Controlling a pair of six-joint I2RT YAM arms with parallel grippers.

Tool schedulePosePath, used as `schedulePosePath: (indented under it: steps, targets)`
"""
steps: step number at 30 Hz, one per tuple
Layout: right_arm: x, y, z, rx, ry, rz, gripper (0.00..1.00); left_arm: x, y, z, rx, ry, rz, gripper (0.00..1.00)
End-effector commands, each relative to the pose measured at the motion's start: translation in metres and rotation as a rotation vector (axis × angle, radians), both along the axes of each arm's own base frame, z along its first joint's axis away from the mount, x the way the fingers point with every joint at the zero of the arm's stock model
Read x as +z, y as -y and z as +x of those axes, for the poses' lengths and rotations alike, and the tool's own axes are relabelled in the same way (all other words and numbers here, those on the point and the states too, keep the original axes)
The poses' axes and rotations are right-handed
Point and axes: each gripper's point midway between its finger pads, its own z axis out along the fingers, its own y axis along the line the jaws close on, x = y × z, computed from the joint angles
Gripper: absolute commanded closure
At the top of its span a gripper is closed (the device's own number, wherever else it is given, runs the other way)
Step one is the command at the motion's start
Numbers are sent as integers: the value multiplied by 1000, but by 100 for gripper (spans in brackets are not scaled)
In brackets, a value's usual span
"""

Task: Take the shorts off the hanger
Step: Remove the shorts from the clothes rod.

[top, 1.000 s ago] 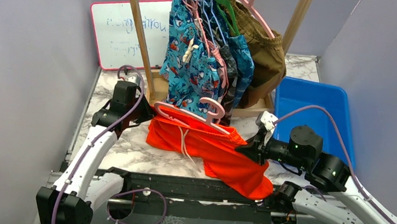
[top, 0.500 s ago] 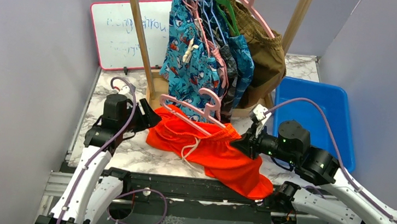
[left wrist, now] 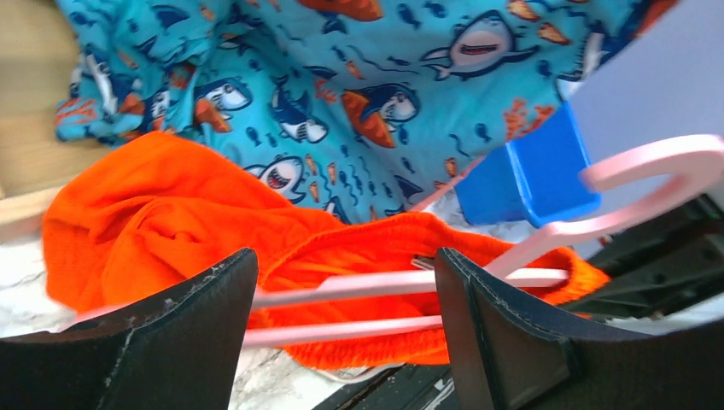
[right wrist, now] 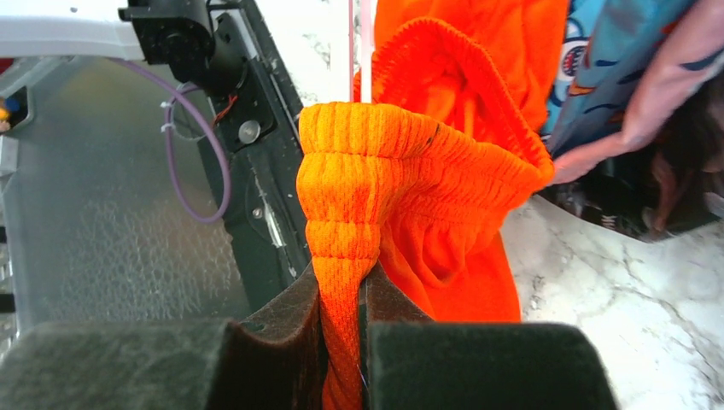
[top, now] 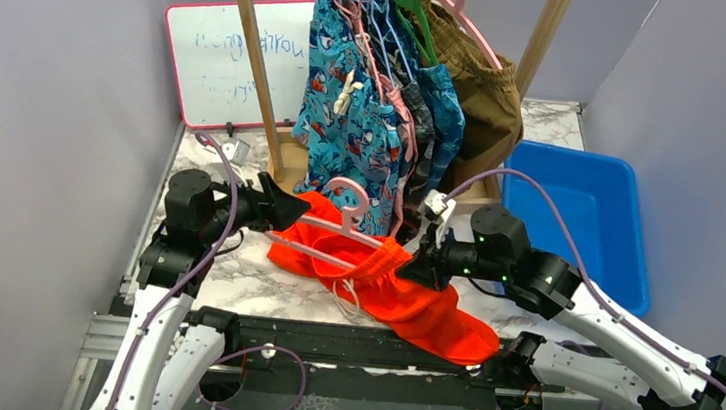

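Two grippers: right gripper (right wrist: 341, 290) pinches the waistband of plain orange fabric shorts (top: 410, 300); left gripper (left wrist: 344, 278) gapes wide astride pink plastic hanger (left wrist: 384, 282); blue plastic bin (top: 590, 207) at their two o'clock.

In the top view, the top of the rack (top: 255, 64) and the hooks hung on it are cut off by the upper edge. The writing on the whiteboard (top: 213, 50) is too faint to be read. The other pairs (top: 440, 112) behind the shark-print shorts (top: 347, 123) are largely covered. The tips of the right gripper (top: 405, 269) are buried in the orange shorts (top: 420, 306). In the left wrist view, the hook of the hanger (left wrist: 384, 289) is cut by the right edge, and its left end is hidden behind a finger (left wrist: 171, 342); whether it is touched by the left gripper (left wrist: 346, 260) cannot be told. In the right wrist view, the fingers (right wrist: 273, 337) are blurred and cut by the lower edge.
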Motion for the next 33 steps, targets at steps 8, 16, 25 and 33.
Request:
schedulePosePath:
  steps: [8, 16, 25, 33]
  targets:
    - [-3, -26, -18, 164, -56, 70, 99, 36, 16, -12, -148, 187, -31, 21]
    - [-1, -28, -19, 167, -70, 84, 99, 48, 24, -15, -203, 227, -55, 23]
    - [12, -54, -8, 199, -104, 90, 99, 40, 30, -13, -242, 252, -38, 23]
    - [11, -70, -3, 200, -147, 116, 99, 8, 33, -10, -257, 199, -5, 28]
